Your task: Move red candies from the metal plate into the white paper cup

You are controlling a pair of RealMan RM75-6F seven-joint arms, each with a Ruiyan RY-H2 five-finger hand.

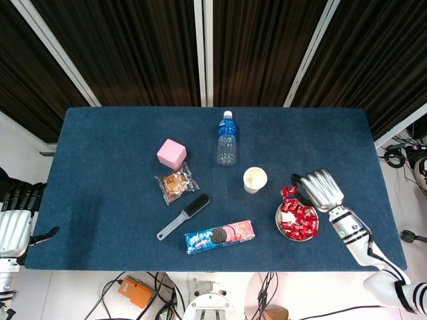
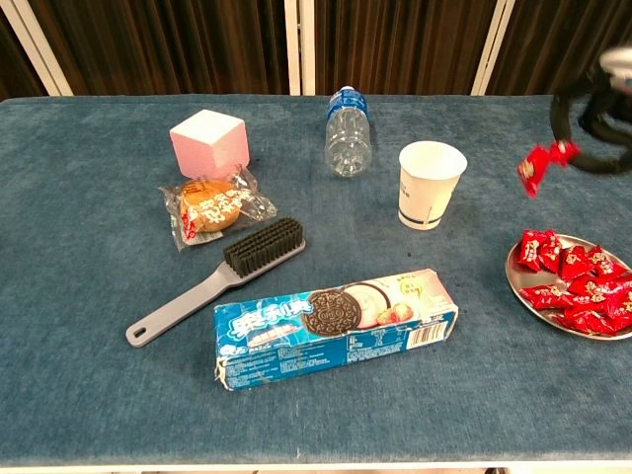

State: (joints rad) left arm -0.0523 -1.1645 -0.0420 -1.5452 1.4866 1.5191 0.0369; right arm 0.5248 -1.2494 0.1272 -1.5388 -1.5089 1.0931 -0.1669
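Head view: one red candy (image 1: 289, 192) is pinched at the fingertips of the right hand (image 1: 321, 189), just beyond the far-left rim of the metal plate (image 1: 278, 218), between plate and cup (image 1: 255, 179). More red wrapped candies (image 1: 298, 221) are piled in the plate. The cup is white, upright, mouth up. The left hand (image 1: 20, 200) is seen at the table's left edge; it is open and empty.

Chest view: the candy (image 2: 539, 166) is held clear of the table, glossy red wrapper, long axis tilted, lower end down-left. The right hand (image 2: 595, 109) is partly cropped at the frame's right edge. The cup (image 2: 431, 184) stands left of it; the plate (image 2: 526, 286) lies nearer.
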